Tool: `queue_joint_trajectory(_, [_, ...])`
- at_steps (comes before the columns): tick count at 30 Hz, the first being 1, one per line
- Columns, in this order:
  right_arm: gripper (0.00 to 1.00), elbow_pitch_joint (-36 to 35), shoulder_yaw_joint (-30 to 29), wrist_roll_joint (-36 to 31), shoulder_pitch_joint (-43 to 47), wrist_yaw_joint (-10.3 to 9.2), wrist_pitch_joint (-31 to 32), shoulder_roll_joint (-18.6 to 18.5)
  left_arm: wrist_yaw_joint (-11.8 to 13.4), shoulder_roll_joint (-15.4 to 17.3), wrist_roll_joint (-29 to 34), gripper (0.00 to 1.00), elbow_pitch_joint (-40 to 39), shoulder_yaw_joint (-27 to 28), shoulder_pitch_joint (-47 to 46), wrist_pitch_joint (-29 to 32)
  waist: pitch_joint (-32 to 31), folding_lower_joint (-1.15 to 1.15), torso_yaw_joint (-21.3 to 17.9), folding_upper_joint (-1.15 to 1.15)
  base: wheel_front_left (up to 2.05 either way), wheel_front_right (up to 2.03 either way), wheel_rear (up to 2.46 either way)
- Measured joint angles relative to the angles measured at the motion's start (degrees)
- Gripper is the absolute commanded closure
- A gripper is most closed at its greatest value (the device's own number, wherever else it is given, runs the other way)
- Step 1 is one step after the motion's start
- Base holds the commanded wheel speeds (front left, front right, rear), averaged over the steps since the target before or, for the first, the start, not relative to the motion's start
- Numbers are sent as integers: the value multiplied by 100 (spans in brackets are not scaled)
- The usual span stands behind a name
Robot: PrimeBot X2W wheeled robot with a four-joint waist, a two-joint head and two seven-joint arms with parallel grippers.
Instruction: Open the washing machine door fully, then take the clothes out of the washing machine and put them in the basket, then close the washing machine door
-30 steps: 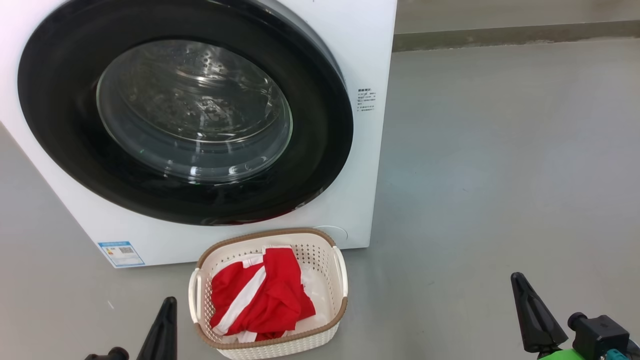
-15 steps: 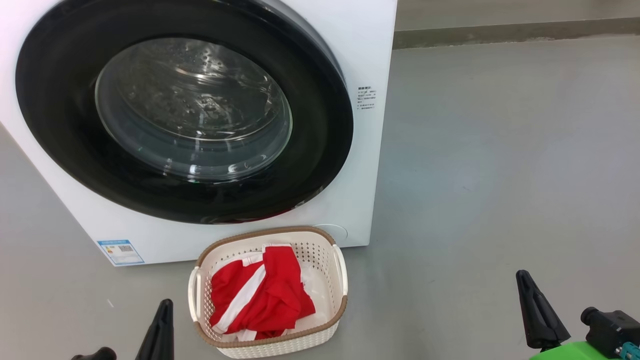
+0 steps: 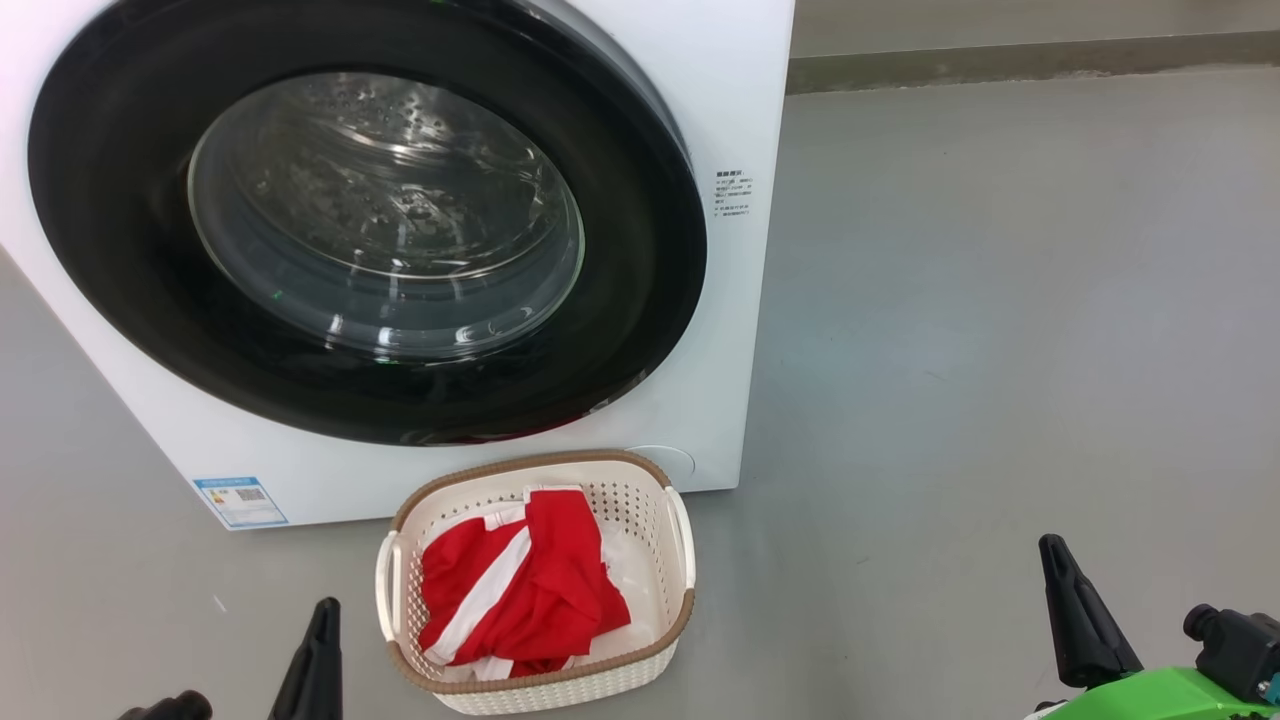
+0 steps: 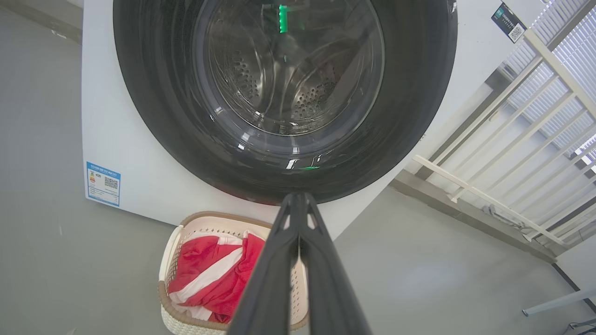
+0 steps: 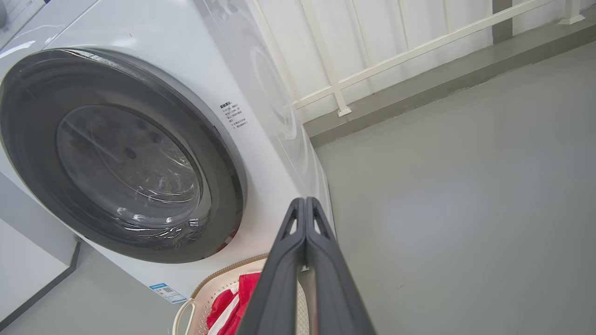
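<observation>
Left claw [image 4: 298, 196] clenched empty; right claw [image 5: 305, 201] likewise; clothes [image 3: 520, 590] hide most of the basket [image 3: 640, 505] floor.

Grey floor [image 3: 1000, 300] — w/ washing machine [image 3: 740, 100], basket [image 3: 540, 700].

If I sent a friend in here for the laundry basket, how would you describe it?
Find the big white washing machine with its round black-rimmed door. On the grey floor just before its lower edge sits the basket: small, cream, perforated, brown-rimmed. It alone holds bright red clothes with white stripes.
</observation>
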Motion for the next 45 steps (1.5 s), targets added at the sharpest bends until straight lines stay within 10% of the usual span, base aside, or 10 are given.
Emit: queue_joint_trajectory(45, [100, 268, -122, 3076, -478, -16, 751, -55, -5, 12, -2939, 100, 216, 124, -332, 742, 81, 0, -4, 0, 0, 0, 0])
